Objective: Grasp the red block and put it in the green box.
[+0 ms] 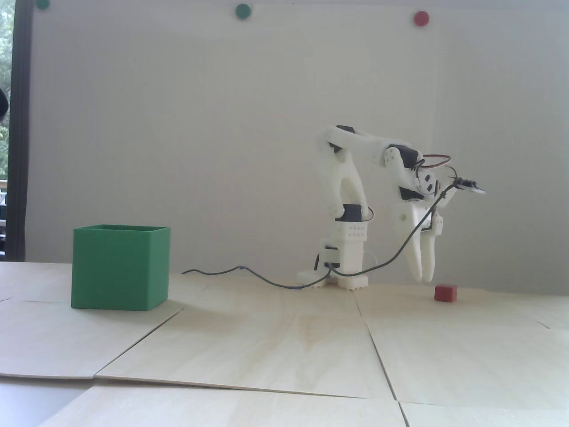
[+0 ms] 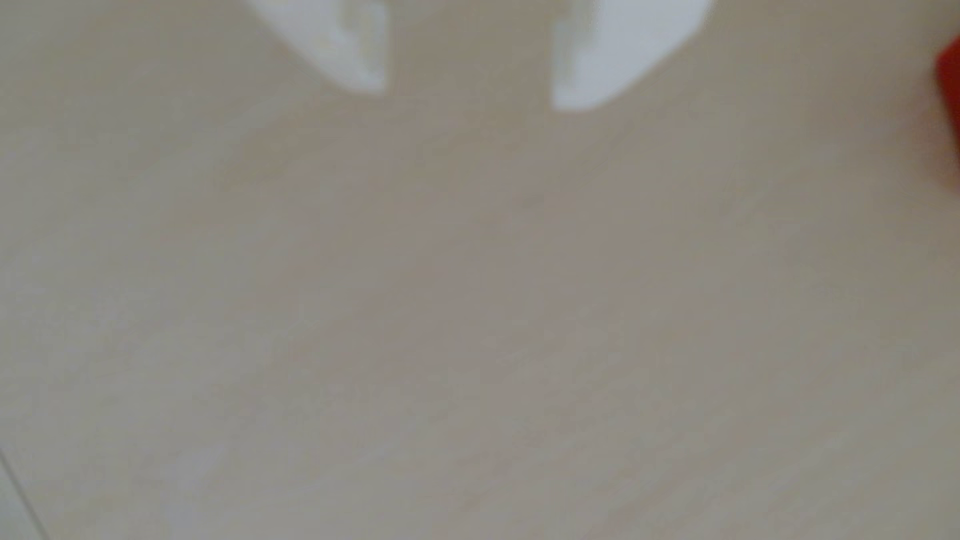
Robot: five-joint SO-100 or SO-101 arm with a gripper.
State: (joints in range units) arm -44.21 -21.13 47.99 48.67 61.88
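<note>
Jaws parted, empty, hanging just above worktop (image 1: 284, 338) beside red block (image 1: 445, 293); green box (image 1: 120, 267) well apart.

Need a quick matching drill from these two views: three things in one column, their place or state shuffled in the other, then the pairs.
Column one:
1. red block
2. green box
3. gripper

Column two:
A. stands on the table at the left of the fixed view, open top up
B. hangs just above the table, pointing down, open, holding nothing
C. lies on the table at the right of the fixed view, only an edge showing in the wrist view

Pairs: 1-C, 2-A, 3-B
</note>
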